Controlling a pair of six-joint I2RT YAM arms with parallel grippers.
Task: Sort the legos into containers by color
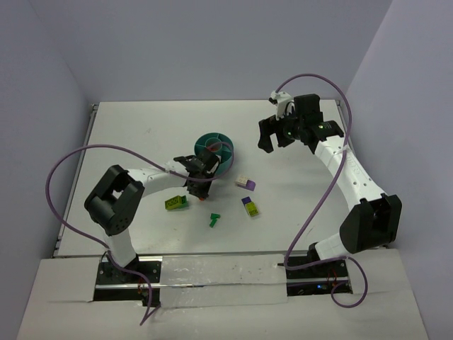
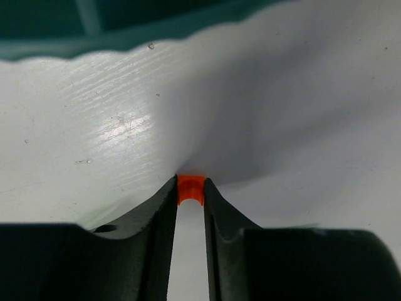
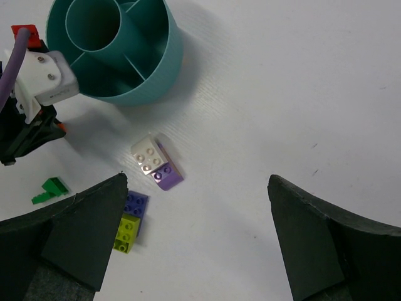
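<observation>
Orange-red plastic brick (image 2: 190,192), pinched by the left gripper (image 2: 190,183) beside the round teal plastic bowl (image 2: 125,28), wants a straight lift; the right gripper (image 3: 197,183) gapes wide.

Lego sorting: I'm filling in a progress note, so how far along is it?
Done: something red-orange is already in the bowl's centre cup. In hand: the left fingers pinch an orange brick beside the bowl. Left: the purple-and-white brick, purple-and-yellow brick, lime-green brick and dark green brick lie on the table; the right fingers hang open.
</observation>
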